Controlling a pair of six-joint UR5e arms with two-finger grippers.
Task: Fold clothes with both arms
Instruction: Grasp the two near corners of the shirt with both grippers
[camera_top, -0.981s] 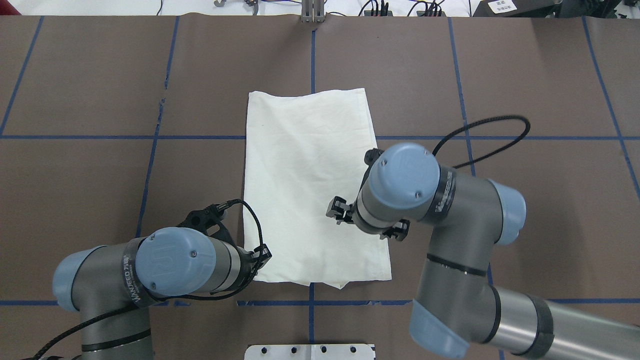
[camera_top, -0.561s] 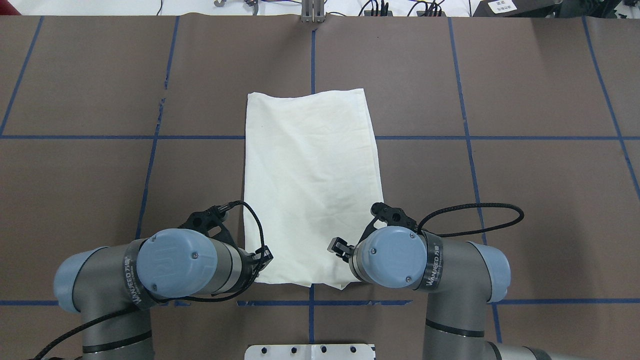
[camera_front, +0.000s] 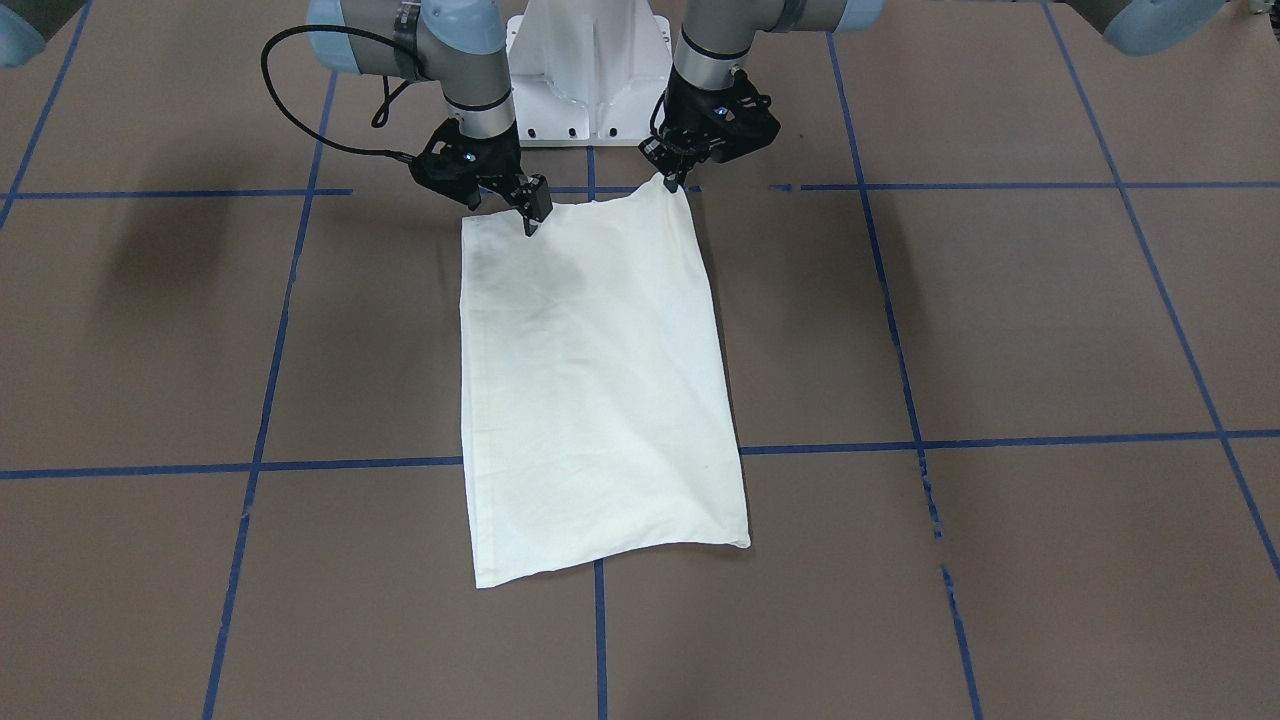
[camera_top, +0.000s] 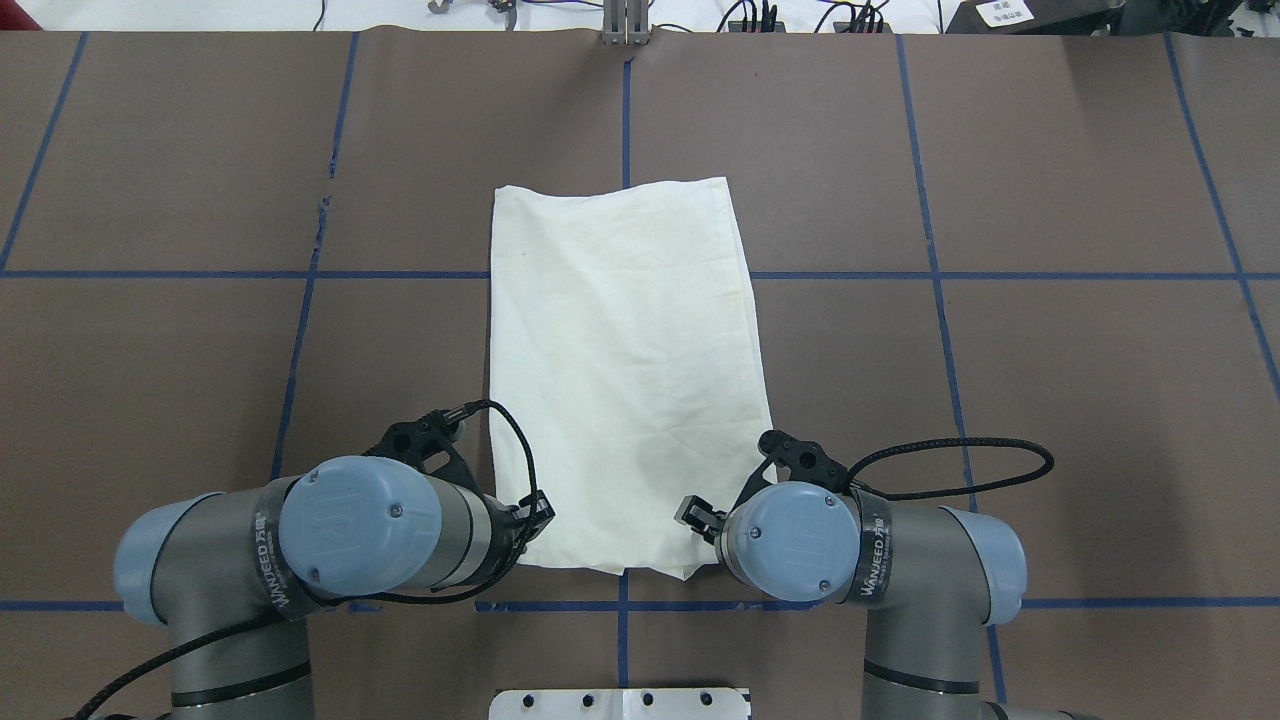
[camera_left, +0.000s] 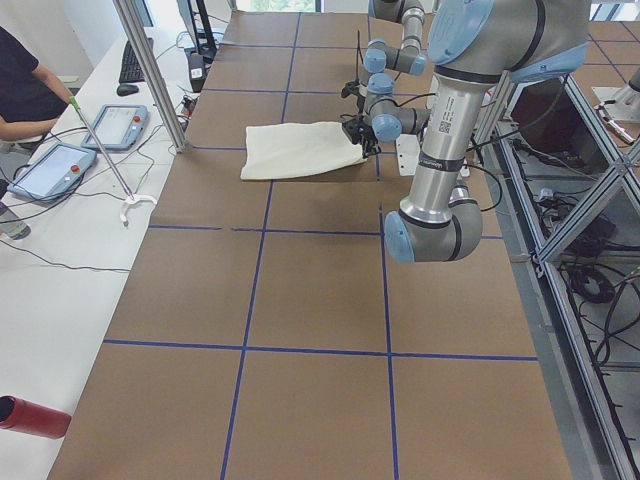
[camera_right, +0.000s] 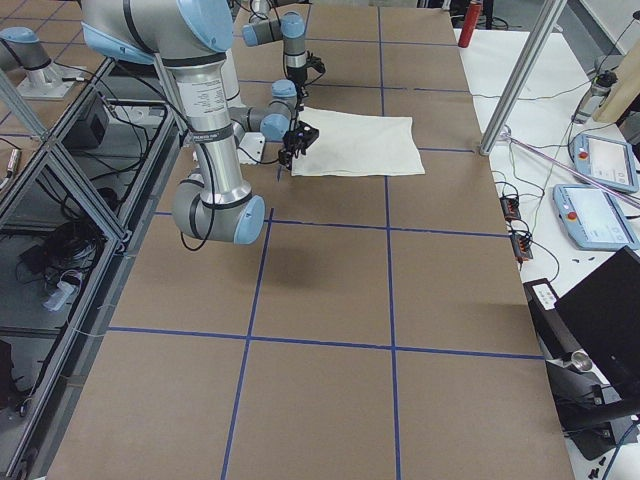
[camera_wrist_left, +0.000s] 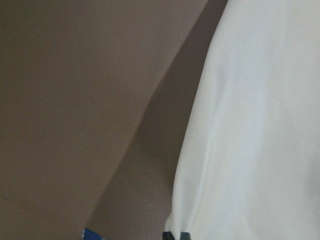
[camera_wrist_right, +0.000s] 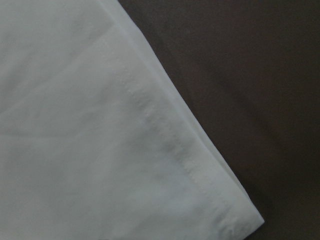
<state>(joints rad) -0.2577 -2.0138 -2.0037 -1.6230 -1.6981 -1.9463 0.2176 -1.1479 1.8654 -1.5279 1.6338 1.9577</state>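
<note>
Cream cloth is all I get of the shirt (camera_top: 620, 370): it lies with its plain side up, folded to a long rectangle in the middle of the brown bench (camera_top: 200, 150), long sides running from the robot-side edge toward the operators' edge, no print showing. It straddles the central line of blue tape (camera_top: 623, 120), and a cross line disappears under its far third. The left gripper (camera_front: 672, 178) sits at the corner of the near end on the robot's left, its fingers (camera_wrist_left: 175, 235) pinched together on the cloth; in the front-facing view that corner rises in a small peak to them. The right gripper (camera_front: 503, 205) stands over the other near corner with its fingers spread, one tip (camera_front: 535, 212) down on or just above the cloth a little way in from the corner, the other out toward the side edge, holding nothing as far as I can see. The right wrist view shows that hemmed corner flat on the bench. The rest of the shirt lies flat with faint creases.
</note>
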